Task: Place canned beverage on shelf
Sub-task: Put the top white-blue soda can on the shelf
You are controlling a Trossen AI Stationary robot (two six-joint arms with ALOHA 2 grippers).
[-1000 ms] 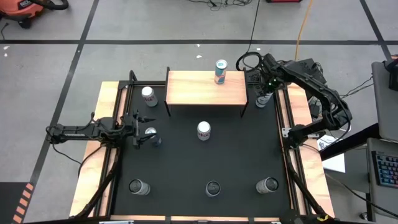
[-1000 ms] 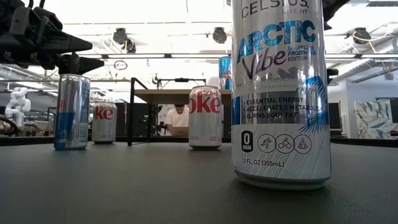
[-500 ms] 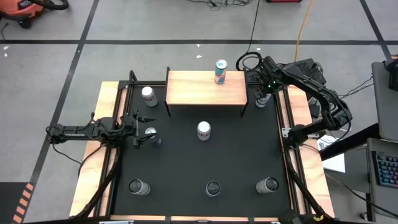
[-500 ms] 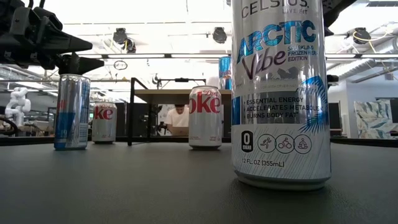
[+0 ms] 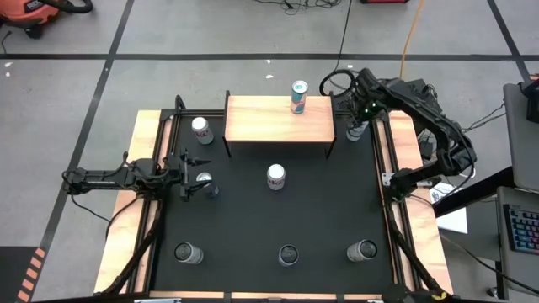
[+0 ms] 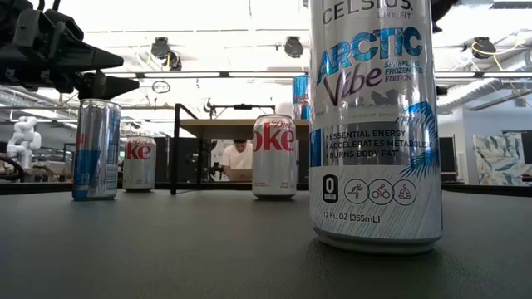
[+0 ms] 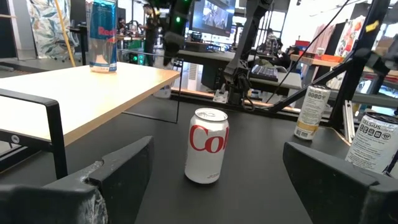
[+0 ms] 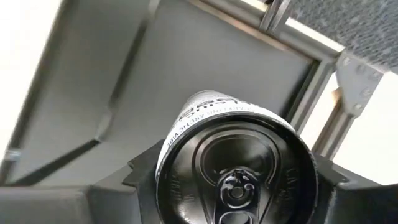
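The can (image 8: 236, 155) is being lifted from the bench (image 5: 253, 219) just off the right end of the shelf (image 5: 261, 126), clamped between the fingers (image 8: 118, 186) of the right hand (image 5: 358, 126). The left hand (image 5: 187, 177) hangs open beside a blue can (image 5: 203, 179) at the bench's left edge, gripping nothing.
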